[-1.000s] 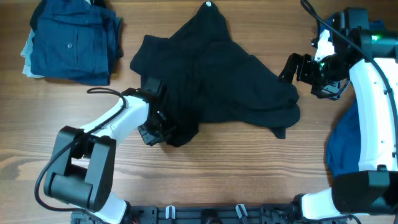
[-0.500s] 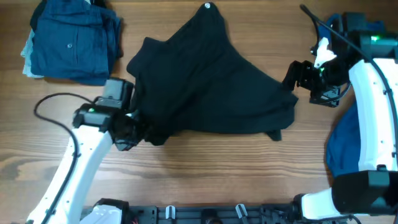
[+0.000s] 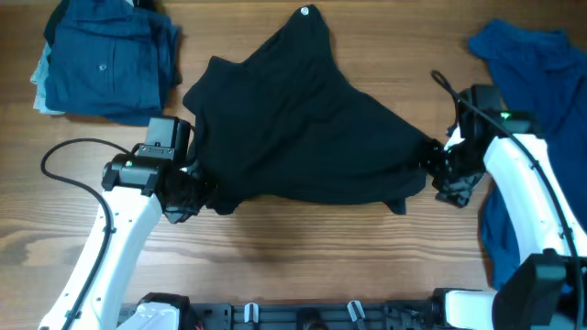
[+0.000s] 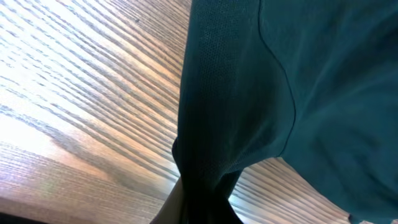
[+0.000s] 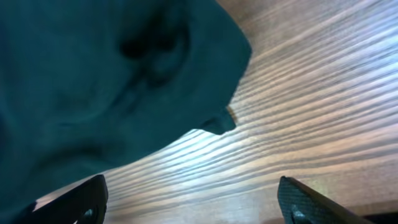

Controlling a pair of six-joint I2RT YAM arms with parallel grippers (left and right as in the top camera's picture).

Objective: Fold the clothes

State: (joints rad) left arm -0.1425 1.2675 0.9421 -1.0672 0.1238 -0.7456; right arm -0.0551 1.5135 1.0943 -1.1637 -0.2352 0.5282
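Observation:
Of the clothes, the large black garment [image 3: 303, 128] lies spread across the middle of the table, its small white label [image 3: 304, 11] at the far edge. My left gripper [image 3: 188, 190] is shut on its lower left corner. In the left wrist view the dark fabric [image 4: 280, 74] bunches into a narrow fold that runs down into the jaws [image 4: 202, 208]. My right gripper [image 3: 433, 174] stands open at the garment's right edge. In the right wrist view its fingertips [image 5: 93, 199] are wide apart over bare wood, with the black cloth [image 5: 106, 81] just ahead of the gripper [image 5: 196, 205].
A folded pile of navy clothes [image 3: 105, 60] sits at the far left corner. A brighter blue garment [image 3: 523, 55] lies along the right side, running down behind the right arm. Bare wooden table [image 3: 303, 247] shows in front of the black garment.
The left arm swung out and drew the garment's corner leftward, flattening the cloth. The right arm came down and left to the garment's right edge, its jaws slightly narrower.

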